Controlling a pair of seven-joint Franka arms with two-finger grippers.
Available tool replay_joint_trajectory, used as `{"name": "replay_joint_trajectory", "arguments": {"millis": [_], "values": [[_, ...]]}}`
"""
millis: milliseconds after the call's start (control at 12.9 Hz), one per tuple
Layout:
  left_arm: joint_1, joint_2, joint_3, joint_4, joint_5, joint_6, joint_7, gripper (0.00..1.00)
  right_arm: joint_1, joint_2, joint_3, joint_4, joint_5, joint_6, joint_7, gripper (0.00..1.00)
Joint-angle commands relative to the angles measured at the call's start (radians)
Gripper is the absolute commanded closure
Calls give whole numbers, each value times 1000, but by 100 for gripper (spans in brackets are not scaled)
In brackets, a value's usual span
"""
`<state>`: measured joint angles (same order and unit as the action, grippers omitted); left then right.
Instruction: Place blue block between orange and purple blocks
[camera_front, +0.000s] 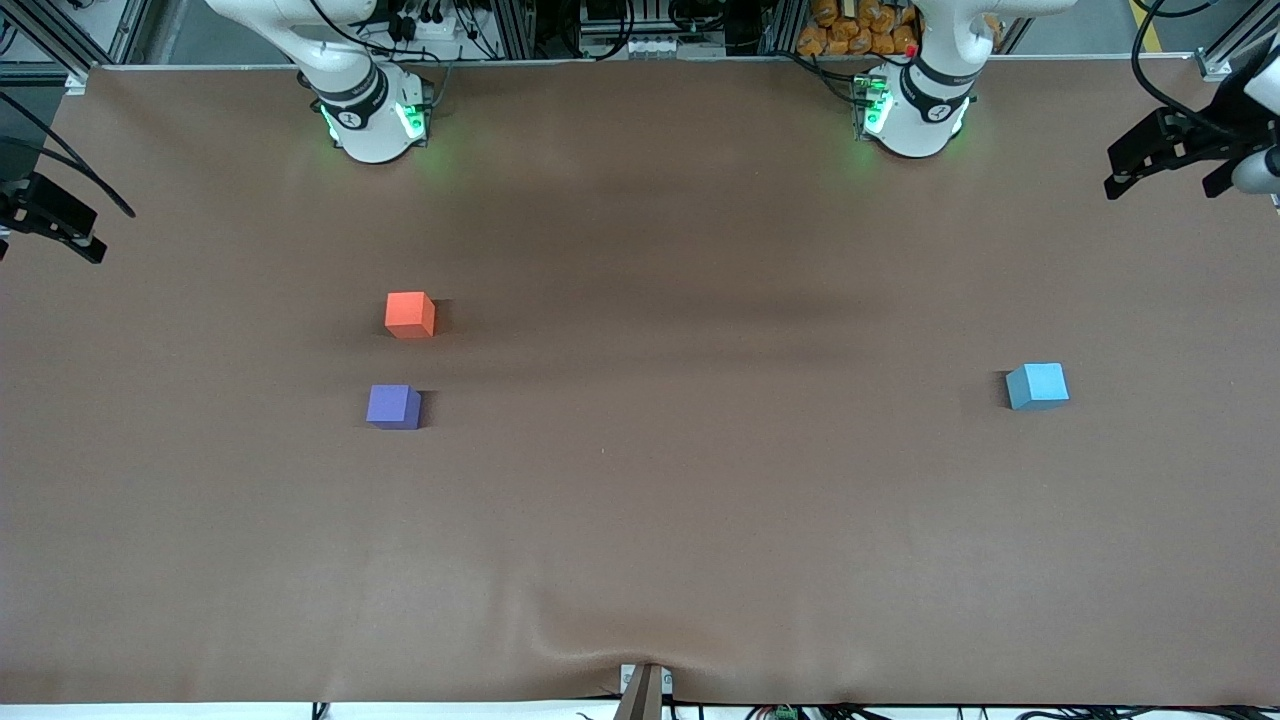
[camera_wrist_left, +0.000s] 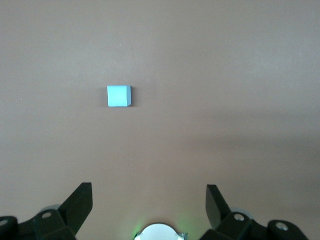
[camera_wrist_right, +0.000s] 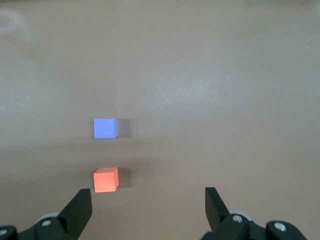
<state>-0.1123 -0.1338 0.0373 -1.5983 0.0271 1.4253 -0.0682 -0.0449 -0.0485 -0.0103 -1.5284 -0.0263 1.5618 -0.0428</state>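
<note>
The small light sky-blue matte cube (camera_front: 1037, 386) lies alone on the brown counter (camera_front: 680, 520) toward the left arm's end, well apart from the other two cubes. The orange-red matte cube (camera_front: 410, 314) and the violet-purple matte cube (camera_front: 393, 406) stand toward the right arm's end; the purple one is nearer to the front camera than the orange one, and a narrow gap of bare counter is between them.

Nothing is grasped yet, so the step in hand is, I think, the reach for the blue cube. You should use the left gripper (camera_wrist_left: 149, 200) for this. It hangs high over the counter near the left arm's end, its jaws spread wide and empty, and the blue cube (camera_wrist_left: 119, 95) is visible ahead of it in the left wrist view. Bring the gripper straight above the cube before you go down, and turn the wrist so that the fingers meet two flat faces, because the cube sits a little rotated on the counter. Close only when the cube is centred between the fingers.

The right gripper (camera_wrist_right: 148, 200) waits over the right arm's end of the counter, also wide open and holding nothing; the purple cube (camera_wrist_right: 105, 128) and the orange cube (camera_wrist_right: 106, 179) show in its view.

The gap looks only a little wider than one cube, so later you must lower the blue cube carefully, without pushing the neighbours.
</note>
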Motion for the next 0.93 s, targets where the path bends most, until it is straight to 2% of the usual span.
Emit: {"name": "replay_joint_trajectory", "arguments": {"millis": [0, 852], "values": [[11, 3, 3, -6, -15, -28, 18, 0, -12, 9, 7, 21, 5, -8, 14, 0], [23, 11, 3, -2, -13, -3, 21, 0, -12, 10, 7, 21, 5, -8, 14, 0]]}}
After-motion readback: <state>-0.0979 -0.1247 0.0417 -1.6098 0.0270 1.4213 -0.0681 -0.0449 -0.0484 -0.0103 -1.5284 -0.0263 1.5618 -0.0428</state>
